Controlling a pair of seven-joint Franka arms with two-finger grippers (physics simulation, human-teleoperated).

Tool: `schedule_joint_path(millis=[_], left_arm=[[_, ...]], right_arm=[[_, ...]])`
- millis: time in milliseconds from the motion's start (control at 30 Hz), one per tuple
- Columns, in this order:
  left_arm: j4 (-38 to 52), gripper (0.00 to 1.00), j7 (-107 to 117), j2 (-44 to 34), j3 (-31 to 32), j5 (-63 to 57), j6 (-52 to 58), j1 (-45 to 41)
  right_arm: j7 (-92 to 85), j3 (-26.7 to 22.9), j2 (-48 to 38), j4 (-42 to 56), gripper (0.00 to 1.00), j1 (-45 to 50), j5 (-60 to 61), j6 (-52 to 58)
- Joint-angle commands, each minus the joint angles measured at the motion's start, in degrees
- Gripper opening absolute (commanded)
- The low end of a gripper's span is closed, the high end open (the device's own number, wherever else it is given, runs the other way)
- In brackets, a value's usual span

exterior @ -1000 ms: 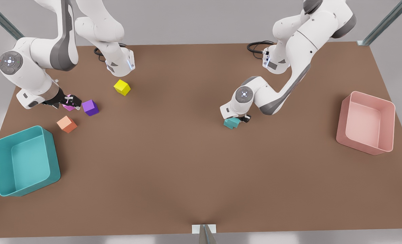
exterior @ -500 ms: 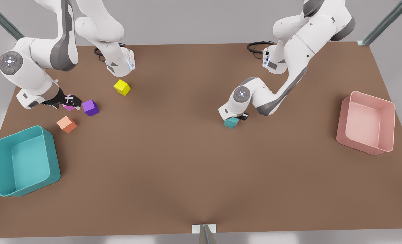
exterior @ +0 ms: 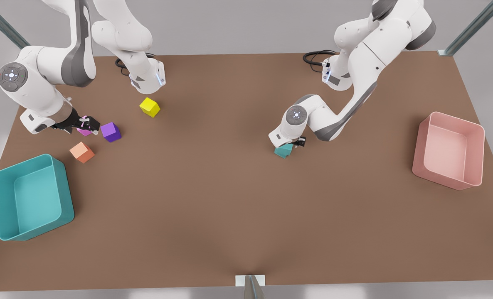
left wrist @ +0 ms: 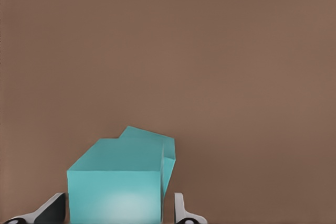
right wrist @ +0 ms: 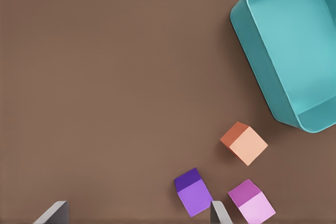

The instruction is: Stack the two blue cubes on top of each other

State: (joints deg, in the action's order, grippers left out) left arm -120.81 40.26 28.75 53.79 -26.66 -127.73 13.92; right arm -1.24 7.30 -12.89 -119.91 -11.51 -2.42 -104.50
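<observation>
Tabletop (exterior: 246,216) (brown, grey-walled room); left jaws stand open around blue cube (left wrist: 113,182); right jaws gape empty.

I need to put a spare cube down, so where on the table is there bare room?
The widest bare stretch lies between the teal bin and the pink bin, on the table's near side. It is crowded around the purple, orange and magenta cubes.

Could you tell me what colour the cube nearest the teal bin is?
Orange cube, clearest in the right wrist view.
</observation>
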Motion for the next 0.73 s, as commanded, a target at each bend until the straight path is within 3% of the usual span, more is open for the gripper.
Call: schedule_joint_path(millis=[0, 67, 167, 267, 400, 433, 467, 500, 533, 700], left_arm=[[0.1, 1.0, 3.2, -0.5, 0.1, -0.2, 0.8, 0.2], [1.3, 1.0, 4.6, -2.5, 2.3, -0.1, 5.5, 0.7], [9.8, 1.0, 6.2, -2.3, 12.6, 0.5, 19.3, 7.2], [32.8, 1.0, 5.4, 0.0, 10.9, -0.1, 33.2, 7.5], [47.0, 1.0, -11.8, 0.3, -5.9, 1.0, 40.4, 2.8], [54.4, 1.0, -19.9, -1.4, -33.0, 16.8, 44.9, -12.9], [54.8, 1.0, -23.9, -3.2, -40.0, 25.2, 44.7, -15.2], [54.4, 1.0, -27.8, -5.3, -40.8, 24.9, 44.6, -16.0], [33.8, 1.0, -30.3, -19.9, -45.6, 25.8, 33.8, -16.7], [34.9, 1.0, -30.6, -19.4, -46.1, 27.7, 37.2, -16.1]], right_arm=[[-0.3, 0.0, 0.0, 0.0, 1.0, 0.0, 0.0, 0.0], [-0.3, 0.0, 0.0, 0.0, 1.0, 0.0, 0.0, 0.0], [-0.3, 0.0, 0.0, 0.0, 1.0, 0.0, 0.0, 0.0], [-0.3, 0.0, 0.0, 0.0, 1.0, 0.0, 0.0, 0.1], [-0.3, 0.0, 0.0, 0.0, 1.0, 0.0, 0.0, 0.1], [-0.3, 0.0, 0.0, 0.0, 1.0, 0.0, 0.0, 0.3], [-0.3, 0.0, 0.0, 0.0, 1.0, 0.0, 0.0, 0.4], [-0.4, 0.0, 0.0, 0.0, 1.0, 0.0, 0.0, 0.4], [-0.5, 0.0, 0.0, 0.0, 1.0, 0.1, -0.1, 0.4], [-0.3, 0.5, 2.6, 2.0, 1.0, 1.0, -0.1, 0.7]])
